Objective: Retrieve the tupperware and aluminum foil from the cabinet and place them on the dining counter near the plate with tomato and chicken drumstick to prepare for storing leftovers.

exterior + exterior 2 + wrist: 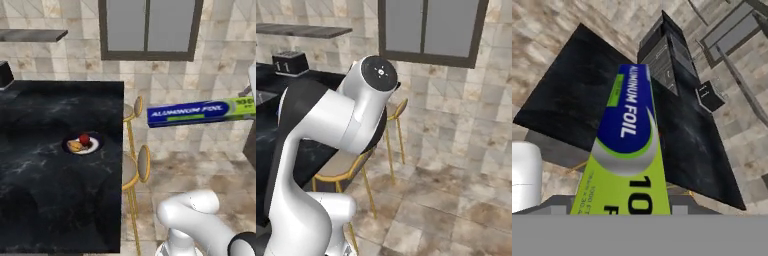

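Evidently the claw, its fingers hidden, carries the aluminum foil by its lime-green end, the box reaching ahead toward the dining counter. Light, stiff, crushable cardboard; an end hold invites swinging.

I count one aluminum foil box, reaching out straight ahead of my hand. Beyond its far end lies one dining counter bearing one plate, one tomato and one chicken drumstick. Two stools stand beside it.
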{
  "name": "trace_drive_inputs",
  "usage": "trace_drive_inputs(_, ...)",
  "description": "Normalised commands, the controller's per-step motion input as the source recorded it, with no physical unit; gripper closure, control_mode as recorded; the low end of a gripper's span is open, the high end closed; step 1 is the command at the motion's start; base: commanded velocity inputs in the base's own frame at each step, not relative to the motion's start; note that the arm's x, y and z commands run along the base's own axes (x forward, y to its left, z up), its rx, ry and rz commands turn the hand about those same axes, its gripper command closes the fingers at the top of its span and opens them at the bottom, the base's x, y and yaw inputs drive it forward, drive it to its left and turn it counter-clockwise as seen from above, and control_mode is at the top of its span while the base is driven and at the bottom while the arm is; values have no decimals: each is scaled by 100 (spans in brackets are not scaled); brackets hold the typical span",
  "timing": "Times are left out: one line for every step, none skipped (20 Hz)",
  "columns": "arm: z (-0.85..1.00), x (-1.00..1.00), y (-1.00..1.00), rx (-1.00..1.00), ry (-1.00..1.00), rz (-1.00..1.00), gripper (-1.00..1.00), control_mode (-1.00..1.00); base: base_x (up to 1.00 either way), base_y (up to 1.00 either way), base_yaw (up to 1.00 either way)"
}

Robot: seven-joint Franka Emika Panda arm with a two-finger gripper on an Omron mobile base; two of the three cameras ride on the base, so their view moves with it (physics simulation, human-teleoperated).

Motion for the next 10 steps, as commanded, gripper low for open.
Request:
trace_drive_inputs(0,0,0,0,0,0,100,100,71,-57,65)
trace_drive_inputs(0,0,0,0,0,0,100,100,70,-57,65)
trace_drive_inputs(0,0,0,0,0,0,100,100,70,-58,65)
trace_drive_inputs(0,0,0,0,0,0,100,100,70,-58,65)
trace_drive_inputs(0,0,0,0,0,0,100,100,70,-58,65)
trace_drive_inputs(0,0,0,0,0,0,100,100,69,-58,65)
trace_drive_inputs(0,0,0,0,0,0,100,100,70,-58,65)
trace_drive_inputs(0,0,0,0,0,0,100,100,70,-57,65)
trace_drive_inputs(0,0,0,0,0,0,100,100,70,-57,65)
trace_drive_inputs(0,0,0,0,0,0,100,100,70,-57,65)
